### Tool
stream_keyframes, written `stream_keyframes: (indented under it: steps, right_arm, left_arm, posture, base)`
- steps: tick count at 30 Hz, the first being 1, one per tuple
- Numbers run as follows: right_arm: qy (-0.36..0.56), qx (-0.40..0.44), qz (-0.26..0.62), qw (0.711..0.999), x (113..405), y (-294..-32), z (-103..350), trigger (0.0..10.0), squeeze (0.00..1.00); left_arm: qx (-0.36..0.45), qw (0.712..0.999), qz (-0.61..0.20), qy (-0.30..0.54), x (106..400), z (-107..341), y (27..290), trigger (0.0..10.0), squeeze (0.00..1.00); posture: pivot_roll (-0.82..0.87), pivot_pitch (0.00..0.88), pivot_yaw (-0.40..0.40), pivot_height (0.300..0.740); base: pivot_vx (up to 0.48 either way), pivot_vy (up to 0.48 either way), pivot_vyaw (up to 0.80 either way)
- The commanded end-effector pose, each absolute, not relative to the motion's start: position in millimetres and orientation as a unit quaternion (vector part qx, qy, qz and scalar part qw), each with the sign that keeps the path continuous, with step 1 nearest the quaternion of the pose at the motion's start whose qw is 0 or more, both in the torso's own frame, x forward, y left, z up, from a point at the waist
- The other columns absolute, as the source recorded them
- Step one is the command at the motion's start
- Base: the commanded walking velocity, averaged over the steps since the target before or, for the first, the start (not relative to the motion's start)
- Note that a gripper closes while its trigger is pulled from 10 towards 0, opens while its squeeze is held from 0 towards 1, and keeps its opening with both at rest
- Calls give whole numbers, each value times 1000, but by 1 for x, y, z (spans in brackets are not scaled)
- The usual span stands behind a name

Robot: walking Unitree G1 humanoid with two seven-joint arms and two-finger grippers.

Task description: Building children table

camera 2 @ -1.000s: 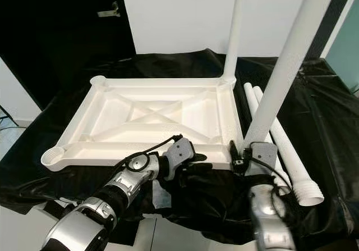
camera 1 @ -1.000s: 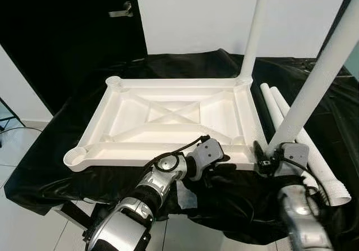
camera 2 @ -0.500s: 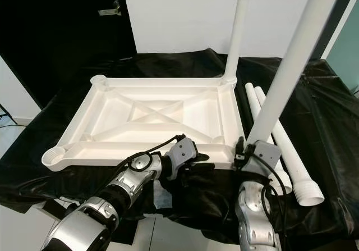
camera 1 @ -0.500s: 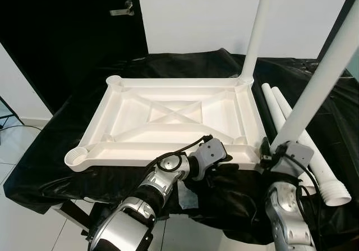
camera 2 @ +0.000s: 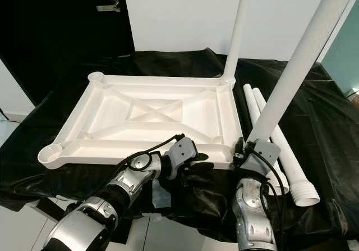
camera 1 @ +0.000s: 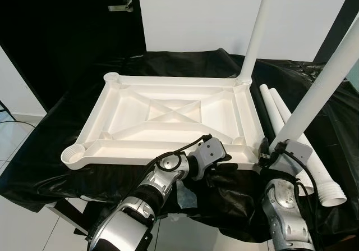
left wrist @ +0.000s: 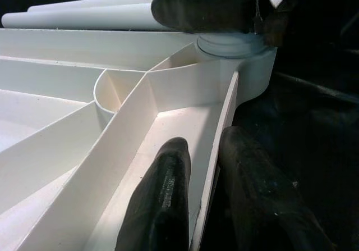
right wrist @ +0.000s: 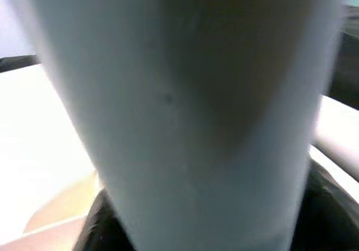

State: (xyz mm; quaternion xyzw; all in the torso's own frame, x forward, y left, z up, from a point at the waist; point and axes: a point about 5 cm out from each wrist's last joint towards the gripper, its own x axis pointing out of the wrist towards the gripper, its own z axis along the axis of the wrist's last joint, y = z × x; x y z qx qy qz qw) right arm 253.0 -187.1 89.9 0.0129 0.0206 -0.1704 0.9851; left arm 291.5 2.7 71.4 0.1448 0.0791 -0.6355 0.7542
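Note:
A white plastic table top [camera 1: 140, 155] lies upside down on a black cloth. One white leg [camera 1: 255, 32] stands upright in its far right corner. My right gripper [camera 1: 268, 153] is shut on a second white leg [camera 1: 322, 80]. That leg leans to the right, its base at the near right corner socket [left wrist: 233, 46]. It is blurred and very close in the right wrist view [right wrist: 185, 94]. My left gripper [left wrist: 205, 141] is shut on the near rim of the table top, one finger [left wrist: 162, 200] inside the rim and one outside.
Two loose white legs [camera 1: 291, 122] lie on the cloth right of the table top. Open sockets sit at the near left [camera 1: 74, 153] and far left [camera 1: 112, 78] corners. The cloth hangs over the front edge. A dark door [camera 1: 67, 32] stands at the back left.
My right arm has drawn in under the near right corner, and the held leg now leans further to the right. The left gripper has kept its hold on the rim.

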Motion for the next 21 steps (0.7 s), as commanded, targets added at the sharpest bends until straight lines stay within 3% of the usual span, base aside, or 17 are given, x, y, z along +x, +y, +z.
stream_keyframes:
  steps: [1, 9, 10, 15, 17, 20, 21]
  right_arm:
    - [79, -11, -190, 979, 243, -207, 69, 10000, 1000]
    - [73, -72, -105, 989, 244, -212, 74, 10000, 1000]
    - [75, -92, -49, 992, 244, -210, 75, 10000, 0]
    - [78, -105, -11, 991, 244, -209, 75, 10000, 0]
    - [85, -149, 118, 978, 243, -208, 83, 10000, 0]
    - [100, -161, 170, 967, 242, -212, 88, 9647, 0]
    - [105, -167, 178, 964, 243, -216, 90, 6039, 0]
  left_arm:
    - [142, 717, -653, 198, 262, 22, 19, 10000, 0]
    - [143, 715, -655, 198, 262, 23, 19, 10000, 0]
    - [144, 714, -656, 198, 263, 24, 18, 10000, 0]
    - [145, 714, -656, 197, 263, 24, 18, 10000, 0]
    - [149, 710, -659, 196, 264, 25, 18, 10000, 0]
    - [152, 709, -661, 197, 265, 25, 19, 10000, 0]
    - [153, 709, -660, 197, 265, 26, 20, 10000, 0]
  posture:
    - [-146, 0, 19, 740]
    - [-160, 0, 27, 740]
    - [-167, 0, 35, 740]
    - [-168, 0, 36, 740]
    - [-176, 0, 52, 740]
    - [-175, 0, 55, 740]
    - [-171, 0, 57, 740]
  base:
    - [0, 0, 0]
    - [0, 0, 0]
    - [0, 0, 0]
    - [0, 0, 0]
    - [0, 0, 0]
    - [0, 0, 0]
    - [0, 0, 0]
